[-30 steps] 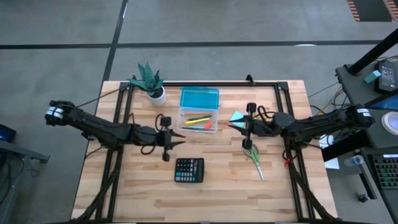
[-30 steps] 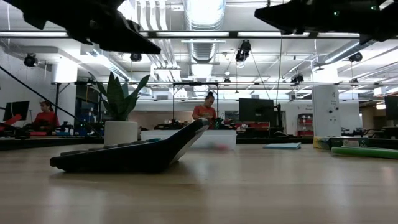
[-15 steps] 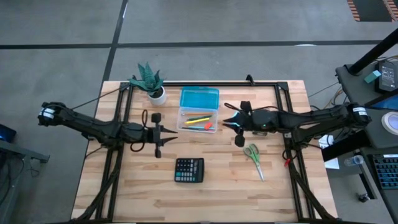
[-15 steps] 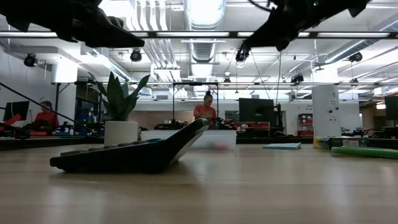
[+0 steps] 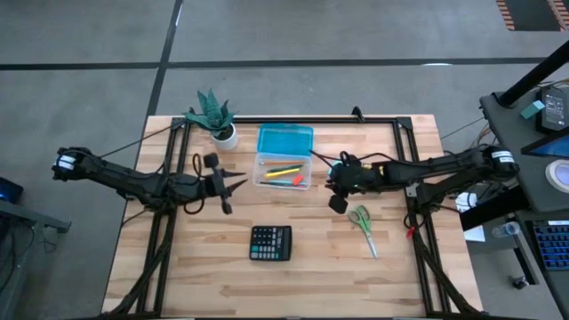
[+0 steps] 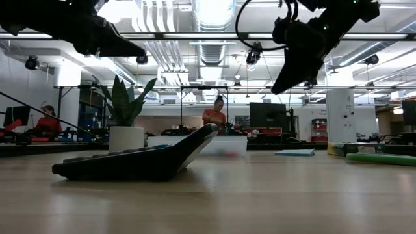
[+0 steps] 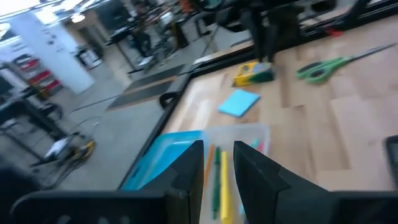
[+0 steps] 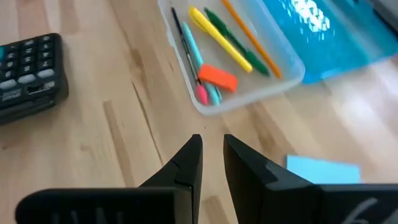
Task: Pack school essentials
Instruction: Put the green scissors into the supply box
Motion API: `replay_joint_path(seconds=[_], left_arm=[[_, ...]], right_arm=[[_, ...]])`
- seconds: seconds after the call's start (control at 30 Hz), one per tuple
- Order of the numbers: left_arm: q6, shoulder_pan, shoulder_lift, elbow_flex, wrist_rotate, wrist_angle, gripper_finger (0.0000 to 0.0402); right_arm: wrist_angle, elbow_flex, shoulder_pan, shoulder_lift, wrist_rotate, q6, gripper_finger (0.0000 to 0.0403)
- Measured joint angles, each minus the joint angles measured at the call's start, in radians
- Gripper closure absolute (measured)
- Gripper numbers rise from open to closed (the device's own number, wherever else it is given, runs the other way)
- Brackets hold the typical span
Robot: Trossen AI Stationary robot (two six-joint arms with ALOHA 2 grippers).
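Observation:
A clear box (image 5: 284, 171) lies mid-table with its blue lid (image 5: 284, 140) behind it. It holds a yellow pencil (image 8: 221, 34), a green pen (image 8: 236, 40), an orange pencil (image 8: 252, 34) and a red eraser (image 8: 217, 78). The green-handled scissors (image 5: 363, 222), the light-blue note pad (image 8: 323, 169) and the yellow crayon box (image 7: 255, 73) lie on the table to the box's right. My left gripper (image 5: 236, 181) hangs left of the box, slightly open and empty, pointing nearly level. My right gripper (image 5: 331, 184) hangs right of the box, slightly open and empty, tipped down at the table (image 8: 211, 140).
A black calculator (image 5: 270, 242) lies near the front, below the box. A potted plant (image 5: 216, 117) stands at the far left by the lid. Black frame rails run along the table's far edge and both sides. People sit in the room beyond the table.
My left gripper has drawn back toward the table's left edge, away from the box, and swung slightly toward the far edge. My right gripper has rolled and tipped from nearly level to pointing down beside the box's right end. No object has moved.

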State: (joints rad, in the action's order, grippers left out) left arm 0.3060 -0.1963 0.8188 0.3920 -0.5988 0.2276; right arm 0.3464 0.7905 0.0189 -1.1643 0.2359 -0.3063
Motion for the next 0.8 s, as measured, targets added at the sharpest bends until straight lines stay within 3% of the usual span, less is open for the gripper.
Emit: replay_joint_path(seconds=[0.27, 0.5, 0.67, 0.8], left_arm=[[0.125, 0.003, 0.007, 0.000, -0.063, 0.053, 0.0331], [0.180, 0.005, 0.005, 0.000, -0.065, 0.108, 0.0331], [0.182, 0.006, 0.005, 0.000, -0.065, 0.109, 0.0331], [0.196, 0.007, 0.005, 0.000, -0.065, 0.109, 0.0331]], right_arm=[[0.313, 0.105, 0.009, -0.054, -0.092, -0.315, 0.0347], [0.600, 0.161, 0.099, -0.081, -0.158, -0.656, 0.0357], [0.655, 0.154, 0.173, -0.080, -0.186, -0.795, 0.0364], [0.658, 0.141, 0.172, -0.102, -0.194, -0.857, 0.0342]])
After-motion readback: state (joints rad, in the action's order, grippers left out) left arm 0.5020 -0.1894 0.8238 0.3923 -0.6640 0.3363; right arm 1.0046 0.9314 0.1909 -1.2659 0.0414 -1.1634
